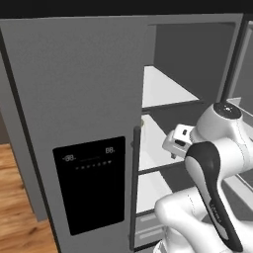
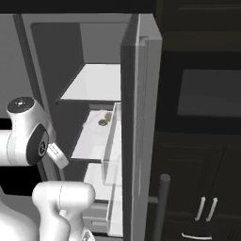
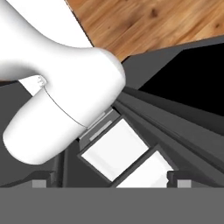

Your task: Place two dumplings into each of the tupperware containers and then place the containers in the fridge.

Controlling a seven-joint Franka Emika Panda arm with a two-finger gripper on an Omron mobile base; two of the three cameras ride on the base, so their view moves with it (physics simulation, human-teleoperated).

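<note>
The fridge (image 1: 74,89) stands with its right door swung open and its left door, with the black dispenser panel (image 1: 90,184), closed. On the middle shelf lies a white tupperware container (image 2: 94,124) holding two olive dumplings (image 2: 102,122). A sliver of a dumpling (image 1: 143,122) peeks past the closed door's edge. My arm's wrist (image 1: 177,142) hangs just outside the fridge at middle-shelf height, apart from the container. In the hand view my gripper (image 3: 111,179) is open, nothing between its fingertips (image 3: 43,178), and it points at the fridge's white shelves.
The open fridge door (image 2: 137,117) stands edge-on between the shelves and a black cabinet with a built-in microwave (image 2: 207,94). White upper shelf (image 2: 94,84) and lower shelf (image 1: 148,190) are bare. Wooden floor (image 1: 15,207) lies to the left.
</note>
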